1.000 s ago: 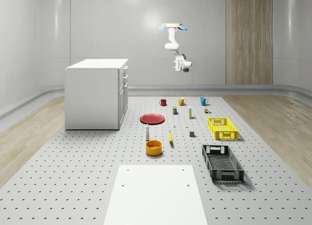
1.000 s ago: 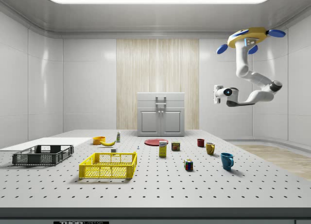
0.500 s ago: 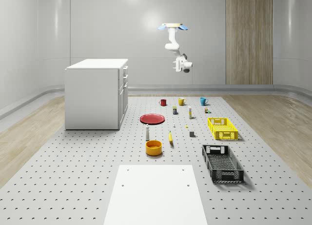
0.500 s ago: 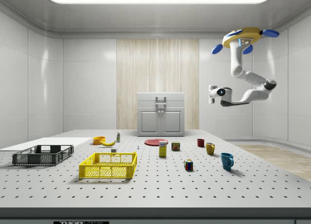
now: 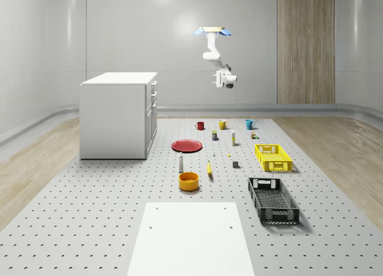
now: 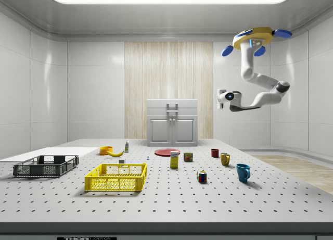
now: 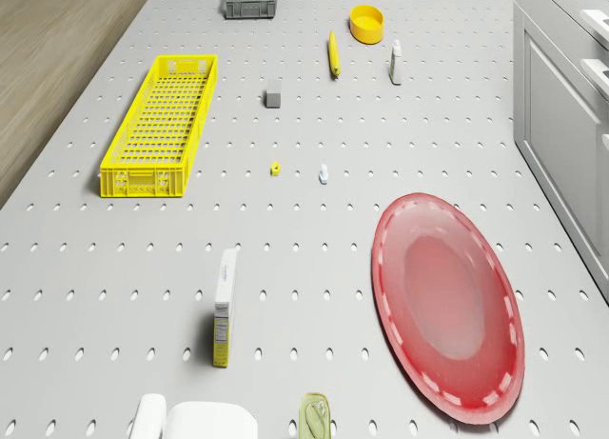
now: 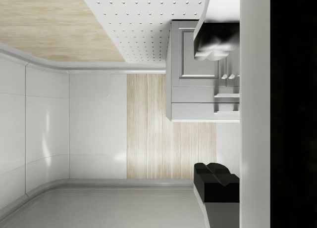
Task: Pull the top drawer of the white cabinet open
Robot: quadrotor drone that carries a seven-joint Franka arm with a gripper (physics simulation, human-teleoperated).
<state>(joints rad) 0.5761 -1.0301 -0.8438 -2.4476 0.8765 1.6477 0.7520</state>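
Two drawer fronts sit stacked on the white cabinet (image 5: pixel 118 114), both flush and shut; the top drawer (image 6: pixel 172 104) runs just under the cabinet's top, its handle bar showing in the side view. The cabinet stands on the perforated tabletop (image 5: pixel 90 210) at the whole-scene view's left.

The drone (image 6: pixel 256 38) hovers high in the air, well apart from the cabinet — toward the side view's right, above the far end of the tabletop near the mugs. Its arm (image 6: pixel 260 89) hangs down, bends at the elbow and reaches back horizontally toward the cabinet. The claw (image 6: pixel 220 97) is level w/ roughly the cabinet's upper part, in open air, touching nothing. In the wrist view the two dark fingertips (image 8: pixel 216 181) stand wide apart w/ the cabinet front seen between them — open, holding nothing.

Below, per the drone view: a red plate (image 7: pixel 447 306) near the cabinet base, a yellow crate (image 7: pixel 162 125), a white box (image 7: pixel 225 306) upright, a yellow bowl (image 7: pixel 366 22), a banana (image 7: pixel 333 53). A black crate (image 5: pixel 273 200) lies nearer the whole-scene camera, and red (image 5: pixel 200 126), yellow (image 5: pixel 222 124) and blue (image 5: pixel 249 124) mugs line the far side.
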